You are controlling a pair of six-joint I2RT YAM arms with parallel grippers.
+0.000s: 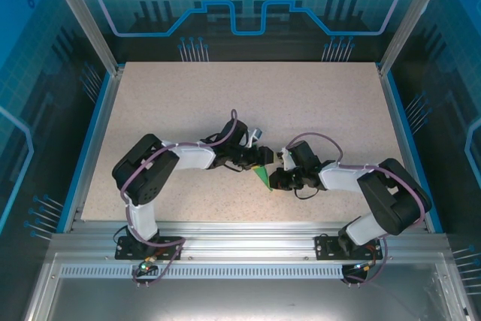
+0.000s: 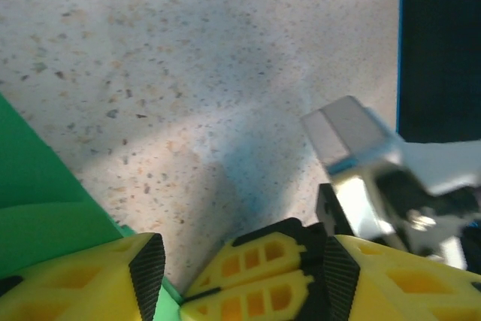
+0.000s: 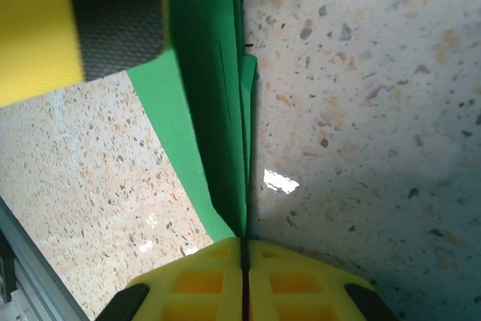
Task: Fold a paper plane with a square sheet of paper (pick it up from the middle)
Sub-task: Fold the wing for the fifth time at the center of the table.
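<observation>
The speckled counter [image 1: 301,103] carries everything. Both arms reach to the middle of its near half, the left arm [image 1: 188,158] and the right arm [image 1: 342,178] meeting almost tip to tip.

Between them sits the green paper [image 1: 262,177], already folded into a narrow wedge. From above, its sharp end points toward the near edge of the counter and slightly to the right. In the right wrist view its long axis runs straight away from the jaws, with the stacked layers [image 3: 218,110] seen nearly edge-on.

The right jaws are pressed together, pinching the paper by its near end. The left jaws are spread, one yellow finger [image 2: 83,283] beside the paper [image 2: 37,201], and hold nothing.

I judge we are mid-fold, with the right side anchoring the piece. Next I'd want the left jaws to close on a free layer further along the axis, squarely on it, so the crease stays straight and the thin paper doesn't tear.
</observation>
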